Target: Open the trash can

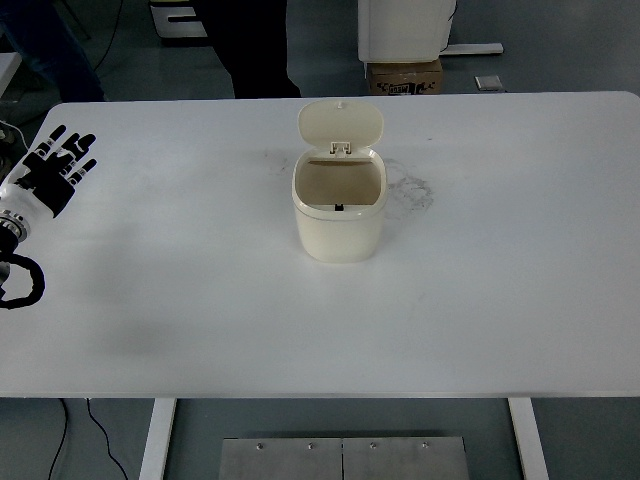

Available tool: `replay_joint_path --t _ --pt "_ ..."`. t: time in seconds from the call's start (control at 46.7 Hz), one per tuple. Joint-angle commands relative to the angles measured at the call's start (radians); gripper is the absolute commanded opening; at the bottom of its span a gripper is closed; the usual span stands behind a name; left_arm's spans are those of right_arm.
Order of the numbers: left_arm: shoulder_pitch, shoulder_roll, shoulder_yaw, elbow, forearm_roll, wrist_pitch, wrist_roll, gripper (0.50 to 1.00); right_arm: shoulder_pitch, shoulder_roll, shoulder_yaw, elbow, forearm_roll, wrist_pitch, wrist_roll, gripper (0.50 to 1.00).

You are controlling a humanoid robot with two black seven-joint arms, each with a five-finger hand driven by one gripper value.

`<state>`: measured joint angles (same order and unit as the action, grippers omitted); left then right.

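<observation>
The small cream trash can stands upright near the middle of the white table, a little toward the far edge, and its hinged lid is already swung up and back, standing open behind the rim so that the empty inside of the bin shows plainly. Judged from that, the opening itself looks done: nothing covers the mouth, and no hand is on or near the can. The left hand lies well to the left of the trash can, close to the table's left edge, with its dark fingers spread flat and holding nothing; its arm enters from that same edge. The right arm does not show at all. What may be left is little, perhaps only for the arm to settle clear of the work. Faint grey scuff marks sit on the tabletop just right of the can. Beyond the far edge, behind the can, a person's dark legs and a cardboard box stand on the floor.
</observation>
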<state>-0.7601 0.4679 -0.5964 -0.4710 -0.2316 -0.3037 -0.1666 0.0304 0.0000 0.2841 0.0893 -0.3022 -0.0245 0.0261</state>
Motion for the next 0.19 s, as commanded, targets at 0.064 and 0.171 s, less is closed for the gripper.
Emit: replay_joint_path --t 0.064,0.171 --pt "0.01 0.0 0.0 0.0 0.0 0.0 -0.001 1.0 0.0 0.0 0.0 0.0 0.0 0.0 0.0 0.991" --pt "0.01 -0.002 0.0 0.0 0.0 0.0 -0.001 1.0 0.003 0.0 0.001 0.0 0.002 0.0 0.0 0.989"
